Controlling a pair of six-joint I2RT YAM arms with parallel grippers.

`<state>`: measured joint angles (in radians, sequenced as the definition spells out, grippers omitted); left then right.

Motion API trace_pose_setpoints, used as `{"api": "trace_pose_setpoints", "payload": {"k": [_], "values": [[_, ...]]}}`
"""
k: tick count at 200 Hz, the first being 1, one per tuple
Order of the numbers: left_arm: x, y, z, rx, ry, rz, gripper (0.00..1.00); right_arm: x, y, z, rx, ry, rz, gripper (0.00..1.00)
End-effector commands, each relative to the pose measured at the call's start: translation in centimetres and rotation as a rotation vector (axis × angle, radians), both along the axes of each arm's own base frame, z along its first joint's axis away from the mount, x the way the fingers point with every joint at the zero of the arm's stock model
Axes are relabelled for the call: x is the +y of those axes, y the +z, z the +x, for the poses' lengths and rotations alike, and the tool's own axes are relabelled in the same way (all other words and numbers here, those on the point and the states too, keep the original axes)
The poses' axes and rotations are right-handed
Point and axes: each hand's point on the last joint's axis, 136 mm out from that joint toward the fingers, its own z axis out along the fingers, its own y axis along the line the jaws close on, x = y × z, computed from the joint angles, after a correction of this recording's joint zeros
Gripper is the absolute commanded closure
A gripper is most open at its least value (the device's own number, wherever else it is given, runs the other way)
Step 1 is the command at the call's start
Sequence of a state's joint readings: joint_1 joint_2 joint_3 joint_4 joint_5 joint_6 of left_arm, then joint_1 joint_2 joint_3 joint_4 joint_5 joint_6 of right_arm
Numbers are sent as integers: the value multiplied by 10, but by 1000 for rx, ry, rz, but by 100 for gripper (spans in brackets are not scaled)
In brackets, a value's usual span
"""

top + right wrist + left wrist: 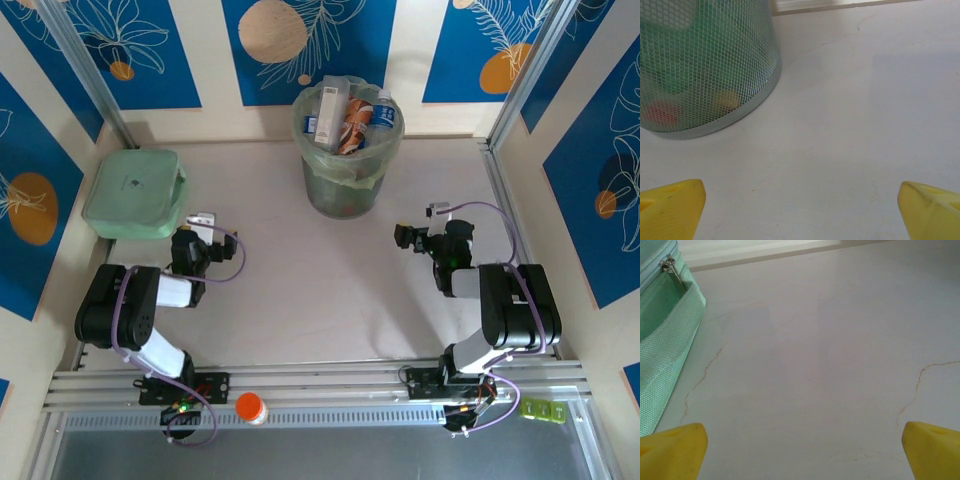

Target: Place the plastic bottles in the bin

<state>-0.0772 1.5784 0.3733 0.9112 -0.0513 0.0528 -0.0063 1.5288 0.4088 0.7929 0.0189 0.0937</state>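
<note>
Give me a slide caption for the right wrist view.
Right arm's yellow fingers spread wide above the white table, the mesh bin just ahead at frame left.

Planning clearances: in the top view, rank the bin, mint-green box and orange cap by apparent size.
1. bin
2. mint-green box, somewhat smaller
3. orange cap, by far the smallest

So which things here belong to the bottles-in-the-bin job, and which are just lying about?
Job:
- plastic bottles, piled in the bin
- bin
- left gripper and right gripper, both open and empty

Lying about:
- mint-green zipped box, far left
- orange-capped item at the near edge, too small to identify
- small green item, near right corner
</note>
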Motion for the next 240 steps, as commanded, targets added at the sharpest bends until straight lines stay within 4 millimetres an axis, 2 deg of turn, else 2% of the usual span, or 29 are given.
{"api": "trace_pose_setpoints", "payload": {"k": [1, 240], "values": [[1, 12, 4, -38, -9, -16, 1, -2, 8, 5, -28, -17, -18, 1], [1, 12, 4, -39, -7, -9, 1, -3, 9, 5, -26, -9, -3, 1]]}}
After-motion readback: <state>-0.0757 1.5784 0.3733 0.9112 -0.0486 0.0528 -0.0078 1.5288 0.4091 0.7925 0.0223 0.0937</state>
